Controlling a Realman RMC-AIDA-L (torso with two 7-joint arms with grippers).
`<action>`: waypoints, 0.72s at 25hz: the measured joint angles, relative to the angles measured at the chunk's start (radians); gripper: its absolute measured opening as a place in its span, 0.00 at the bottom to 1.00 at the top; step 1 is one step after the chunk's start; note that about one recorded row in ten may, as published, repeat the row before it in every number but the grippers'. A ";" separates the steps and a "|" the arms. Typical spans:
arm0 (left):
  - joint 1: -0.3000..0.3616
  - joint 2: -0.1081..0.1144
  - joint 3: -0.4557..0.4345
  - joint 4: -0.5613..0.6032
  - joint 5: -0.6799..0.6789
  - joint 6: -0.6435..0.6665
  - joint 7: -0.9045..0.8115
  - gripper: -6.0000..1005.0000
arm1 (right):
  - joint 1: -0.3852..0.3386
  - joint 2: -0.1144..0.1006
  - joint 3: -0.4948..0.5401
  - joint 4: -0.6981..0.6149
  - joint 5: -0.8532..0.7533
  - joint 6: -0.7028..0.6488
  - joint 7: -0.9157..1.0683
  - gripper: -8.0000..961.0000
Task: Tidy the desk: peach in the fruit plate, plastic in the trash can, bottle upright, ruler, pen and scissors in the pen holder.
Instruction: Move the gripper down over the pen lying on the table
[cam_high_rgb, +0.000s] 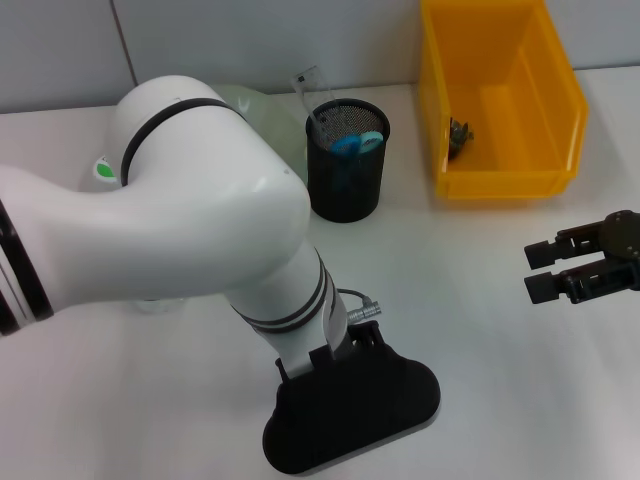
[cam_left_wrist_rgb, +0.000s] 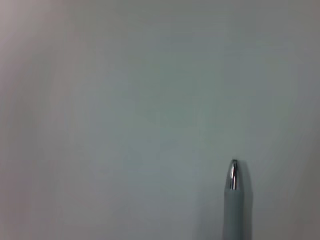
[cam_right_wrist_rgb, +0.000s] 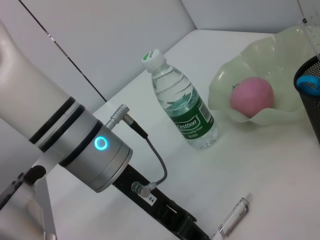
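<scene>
My left gripper hangs low over the front of the white table, its black body hiding what is under it. A white pen with a silver tip is gripped between its fingers, down at the table; it also shows in the right wrist view, in the left gripper. The black mesh pen holder holds blue-handled scissors and a clear ruler. The peach sits in the pale green fruit plate. The bottle stands upright. My right gripper is open and empty at the right edge.
A yellow bin stands at the back right with a small dark item inside. My large white left arm covers the left of the table and most of the fruit plate.
</scene>
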 joint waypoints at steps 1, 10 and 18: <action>0.000 0.000 0.002 -0.001 0.000 -0.004 0.000 0.19 | 0.000 0.000 0.000 0.000 0.000 0.000 0.000 0.79; -0.004 0.000 0.008 -0.011 0.000 -0.020 -0.007 0.21 | 0.003 0.000 0.000 0.000 0.000 0.000 -0.002 0.79; -0.004 0.000 0.009 -0.019 0.000 -0.024 -0.003 0.22 | 0.006 0.000 0.000 0.000 0.000 0.002 -0.002 0.79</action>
